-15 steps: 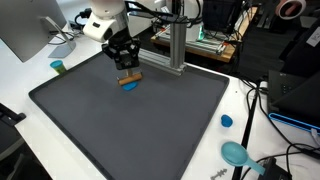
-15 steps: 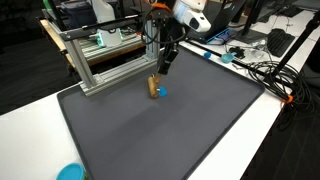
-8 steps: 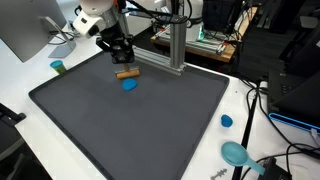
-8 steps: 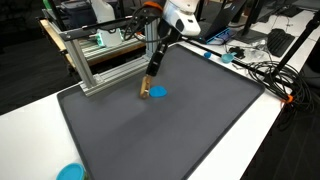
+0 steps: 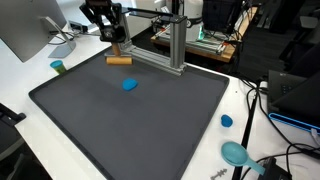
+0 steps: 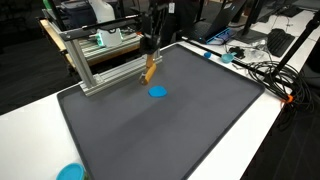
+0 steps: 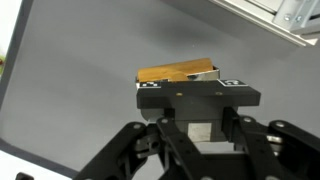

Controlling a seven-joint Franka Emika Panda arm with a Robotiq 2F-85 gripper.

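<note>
The black two-fingered gripper (image 5: 116, 50) was clenched on the handle of a small tan wooden roller. In the wrist view the roller's cylinder lay just ahead of the fingers (image 7: 190, 86), with only its handle gripped. In both exterior views the roller hung directly beneath the gripper (image 6: 150, 56), clear of the dark grey rubber mat (image 5: 130, 130) below it. In an exterior view the roller (image 6: 149, 70) appeared tilted, one end lower than the other.

A flat round blue disc (image 5: 130, 85) lay on the mat below the gripper and a little toward the mat's middle, apart from the roller and not touching it. It showed in the same relation in the second outside camera (image 6: 157, 92), just beyond the roller's lower end.

A silver aluminium extrusion frame (image 5: 177, 45) stood near the gripper, beside it at the mat's far edge. A small teal-capped cylinder (image 5: 58, 67) stood on the white table off the mat, on the gripper's other side from the frame. Well away from the gripper, past the mat's opposite edge, lay a small blue cap (image 5: 226, 121) and a teal scoop (image 5: 235, 153).
</note>
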